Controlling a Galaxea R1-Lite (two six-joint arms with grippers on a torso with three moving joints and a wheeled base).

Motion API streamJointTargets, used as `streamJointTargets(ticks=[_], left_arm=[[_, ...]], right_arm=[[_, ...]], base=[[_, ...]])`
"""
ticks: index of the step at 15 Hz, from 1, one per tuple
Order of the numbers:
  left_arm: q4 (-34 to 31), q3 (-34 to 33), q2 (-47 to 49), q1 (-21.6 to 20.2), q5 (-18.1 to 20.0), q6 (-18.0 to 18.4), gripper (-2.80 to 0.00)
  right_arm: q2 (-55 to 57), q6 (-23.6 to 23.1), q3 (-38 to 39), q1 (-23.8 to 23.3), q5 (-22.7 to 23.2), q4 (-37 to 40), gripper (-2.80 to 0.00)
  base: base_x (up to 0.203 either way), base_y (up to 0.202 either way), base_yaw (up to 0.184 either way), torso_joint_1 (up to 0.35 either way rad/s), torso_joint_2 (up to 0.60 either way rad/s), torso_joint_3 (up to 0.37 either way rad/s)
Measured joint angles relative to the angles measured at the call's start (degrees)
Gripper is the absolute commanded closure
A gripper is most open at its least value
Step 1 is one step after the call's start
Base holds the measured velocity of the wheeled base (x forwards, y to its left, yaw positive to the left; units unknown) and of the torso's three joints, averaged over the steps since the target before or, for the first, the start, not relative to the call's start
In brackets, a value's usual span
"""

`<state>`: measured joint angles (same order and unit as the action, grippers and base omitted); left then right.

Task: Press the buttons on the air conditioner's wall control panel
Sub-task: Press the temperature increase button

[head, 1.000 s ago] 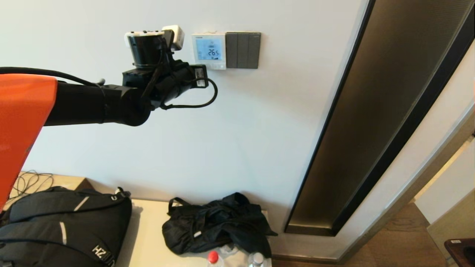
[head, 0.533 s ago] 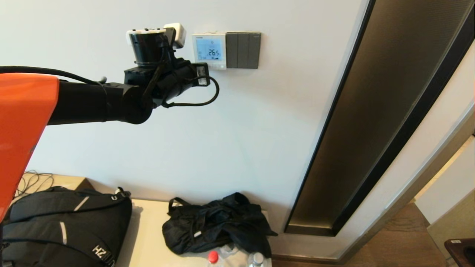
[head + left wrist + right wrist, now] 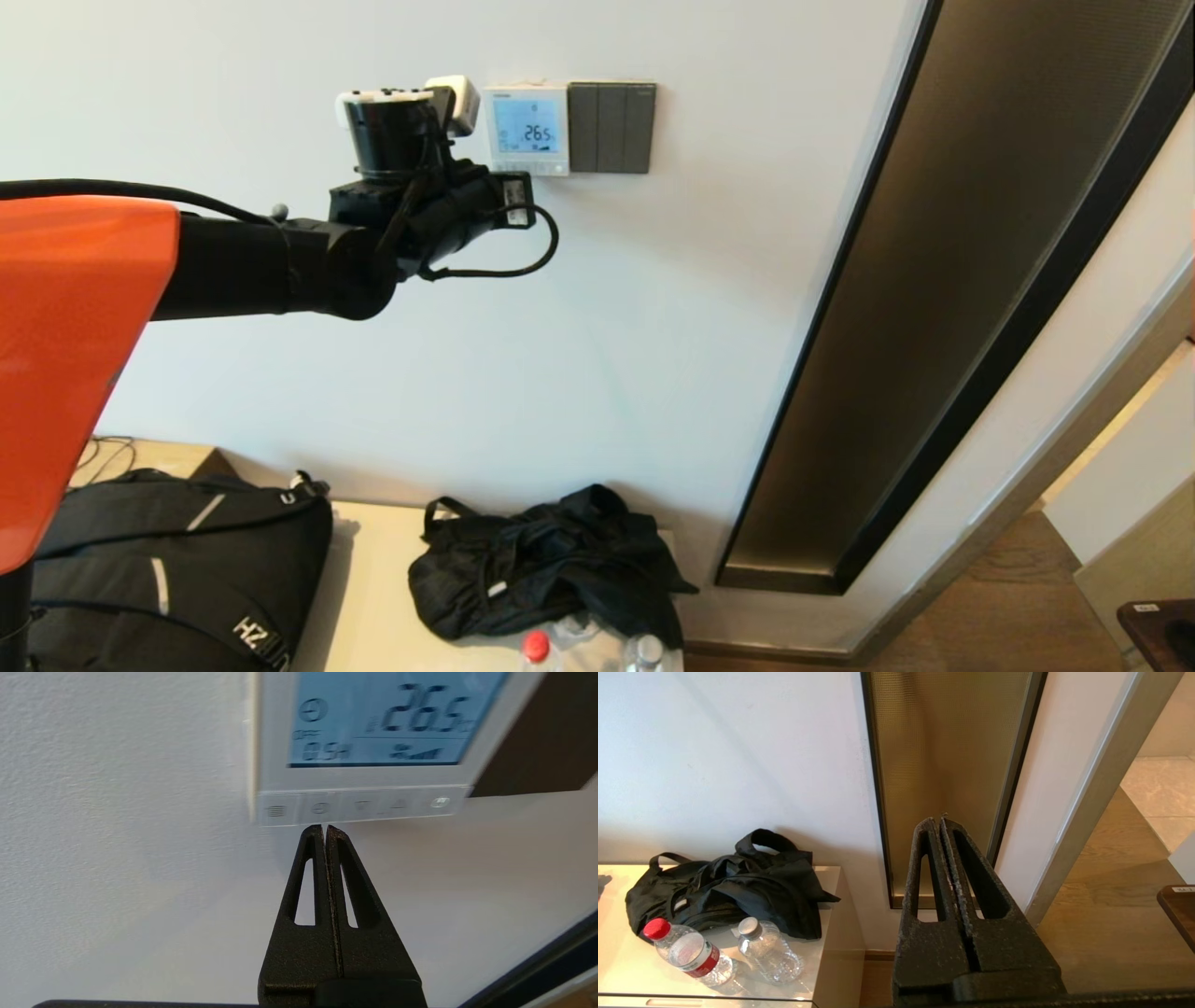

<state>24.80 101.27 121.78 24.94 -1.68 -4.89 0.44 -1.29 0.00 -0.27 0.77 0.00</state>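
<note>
The white control panel point(image 3: 526, 128) with its light-blue screen reading 26.5 hangs on the wall. Its row of pale buttons point(image 3: 527, 169) runs along the bottom edge. My left arm point(image 3: 411, 205) reaches up to the wall just left of and below the panel. In the left wrist view my left gripper point(image 3: 324, 828) is shut and empty, its tips just under the buttons point(image 3: 359, 807), below the second key from the panel's point(image 3: 273, 777) near corner; I cannot tell if they touch. My right gripper point(image 3: 940, 822) is shut, empty and parked low, outside the head view.
A dark grey three-rocker switch plate point(image 3: 611, 127) adjoins the panel on the right. A tall dark-framed glass strip point(image 3: 943, 280) stands further right. Below, a cabinet top point(image 3: 373, 579) holds a backpack point(image 3: 168, 569), a black bag point(image 3: 551, 565) and two bottles point(image 3: 691, 954).
My left arm has moved right, carrying the shut gripper closer under the panel. The screen reading has not changed.
</note>
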Motion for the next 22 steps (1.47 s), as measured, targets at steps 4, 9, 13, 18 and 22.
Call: streamJointTargets(ticks=[4,9,13,18,22], left_arm=[[-0.44,0.27,-0.08,-0.07,0.01,0.04,0.0],[0.91,-2.43,-1.14,-0.13,-0.1,0.04,0.0],[2.99,-5.38,-2.29,-0.04,0.03,0.19,0.0],[3.15,-7.03,-3.82,0.43,0.06,0.16,0.0],[2.96,-5.96,-3.88,0.99,0.01,0.22,0.0]], right_arm=[[0.0,0.04,0.0,0.0,0.0,0.0,0.0],[0.0,0.01,0.0,0.0,-0.01,0.0,0.0],[0.0,0.0,0.0,0.0,-0.02,0.0,0.0],[0.0,0.0,0.0,0.0,-0.02,0.0,0.0],[0.0,0.0,0.0,0.0,-0.02,0.0,0.0]], base=[[0.0,0.0,0.0,0.0,0.0,0.0],[0.0,0.0,0.0,0.0,0.0,0.0],[0.0,0.0,0.0,0.0,0.0,0.0],[0.0,0.0,0.0,0.0,0.0,0.0],[0.0,0.0,0.0,0.0,0.0,0.0]])
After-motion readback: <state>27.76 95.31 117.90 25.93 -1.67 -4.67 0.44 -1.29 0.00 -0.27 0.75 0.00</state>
